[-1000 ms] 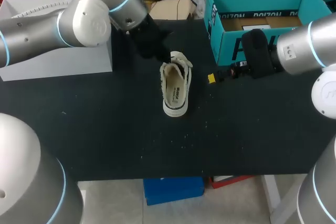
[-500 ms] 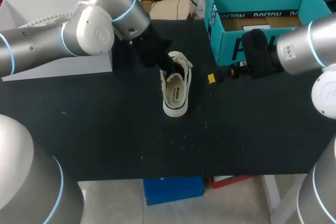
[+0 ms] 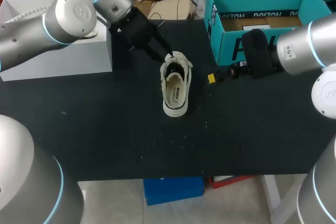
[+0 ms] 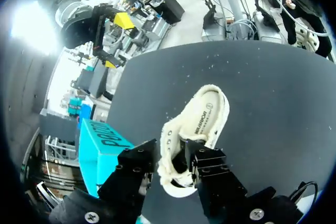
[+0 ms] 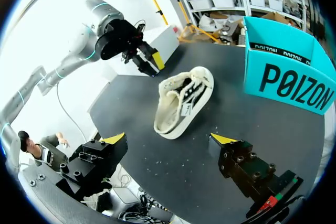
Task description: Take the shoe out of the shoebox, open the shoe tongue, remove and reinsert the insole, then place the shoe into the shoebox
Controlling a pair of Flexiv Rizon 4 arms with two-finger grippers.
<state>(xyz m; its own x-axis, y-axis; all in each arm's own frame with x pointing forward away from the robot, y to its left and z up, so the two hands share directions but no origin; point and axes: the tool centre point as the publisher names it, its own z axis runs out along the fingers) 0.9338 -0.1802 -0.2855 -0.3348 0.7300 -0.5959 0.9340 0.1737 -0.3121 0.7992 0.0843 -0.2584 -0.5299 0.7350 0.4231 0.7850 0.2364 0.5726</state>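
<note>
Head view: shoe (image 3: 176, 88) lies mid-table, off edges; left tool (image 3: 164, 52) gapes beside it, right tool (image 5: 169, 139) gapes near shoebox (image 3: 223, 45).

The left arm (image 3: 79, 14) has swung leftward, tilting over the shoe (image 3: 176, 93).

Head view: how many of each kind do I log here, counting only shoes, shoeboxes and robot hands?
shoe: 1
shoebox: 1
hands: 2 (left hand, right hand)
Total: 4
</note>
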